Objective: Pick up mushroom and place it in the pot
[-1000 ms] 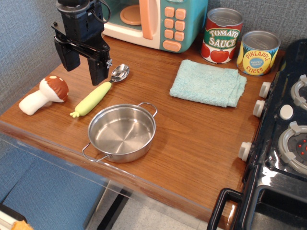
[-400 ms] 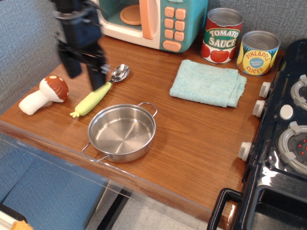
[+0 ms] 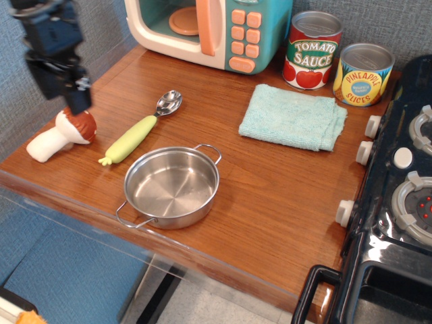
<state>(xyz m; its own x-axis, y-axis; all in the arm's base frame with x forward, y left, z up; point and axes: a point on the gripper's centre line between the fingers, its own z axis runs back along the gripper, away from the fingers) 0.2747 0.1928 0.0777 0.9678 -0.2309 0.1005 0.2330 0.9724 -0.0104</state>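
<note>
Mushroom is lying on its side at the table's left end, close to front and left edges, w/ little room on that side; the spoon's green handle is lying btwn it and the pot, which is sitting near the front edge. Gripper is hanging right over the reddish-brown spotted cap, blurred, w/ fingers apart. White stem is pointing left. Spoon is lying btwn mushroom and pot.
</note>
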